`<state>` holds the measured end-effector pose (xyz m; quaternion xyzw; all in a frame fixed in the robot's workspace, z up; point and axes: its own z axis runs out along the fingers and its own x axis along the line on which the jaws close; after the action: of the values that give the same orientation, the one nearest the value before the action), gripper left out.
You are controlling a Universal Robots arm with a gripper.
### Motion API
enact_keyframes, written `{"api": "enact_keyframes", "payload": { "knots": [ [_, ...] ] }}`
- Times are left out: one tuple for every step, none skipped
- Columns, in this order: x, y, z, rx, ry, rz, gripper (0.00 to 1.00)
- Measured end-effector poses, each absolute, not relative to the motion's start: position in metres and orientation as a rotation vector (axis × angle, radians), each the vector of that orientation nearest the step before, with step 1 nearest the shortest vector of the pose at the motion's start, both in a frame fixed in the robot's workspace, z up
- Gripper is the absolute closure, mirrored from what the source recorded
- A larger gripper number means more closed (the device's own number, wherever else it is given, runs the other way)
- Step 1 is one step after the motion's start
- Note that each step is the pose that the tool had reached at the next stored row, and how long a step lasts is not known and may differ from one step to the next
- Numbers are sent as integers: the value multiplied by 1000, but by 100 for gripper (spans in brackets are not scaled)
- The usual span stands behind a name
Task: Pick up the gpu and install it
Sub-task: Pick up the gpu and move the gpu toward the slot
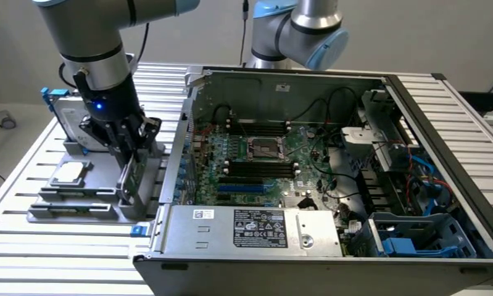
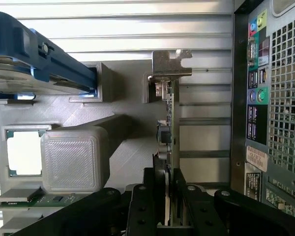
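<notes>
Gripping the upright gpu, gripper closed on it, grey holder, slatted metal table, pale wall.

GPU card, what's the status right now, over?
Claw shut on gpu, card upright in gray holder. Computer case open beside it. Nothing in the way.

The gripper is covering one end of the gpu, which is showing just its thin edge. The picture's edge is cutting off the blue-framed hard drive.
</notes>
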<state>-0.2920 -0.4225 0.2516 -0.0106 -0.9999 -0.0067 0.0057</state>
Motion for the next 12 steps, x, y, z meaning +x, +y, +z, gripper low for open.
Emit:
{"api": "enact_keyframes", "payload": {
  "knots": [
    [-292,-423,255,-33,-3130,-22,73],
    [-292,-423,259,-33,-3130,-22,73],
    [-292,-423,264,-33,-3130,-22,73],
    [-292,-423,268,-33,-3130,-22,73],
    [-292,-423,273,-33,-3130,-22,73],
    [-292,-423,278,-33,-3130,-22,73],
    [-292,-423,282,-33,-3130,-22,73],
    [-292,-423,287,-33,-3130,-22,73],
    [-292,-423,291,-33,-3130,-22,73],
    [-292,-423,296,-33,-3130,-22,73],
    [-292,-423,300,-33,-3130,-22,73],
    [-292,-423,305,-33,-3130,-22,73]
  ]
}}
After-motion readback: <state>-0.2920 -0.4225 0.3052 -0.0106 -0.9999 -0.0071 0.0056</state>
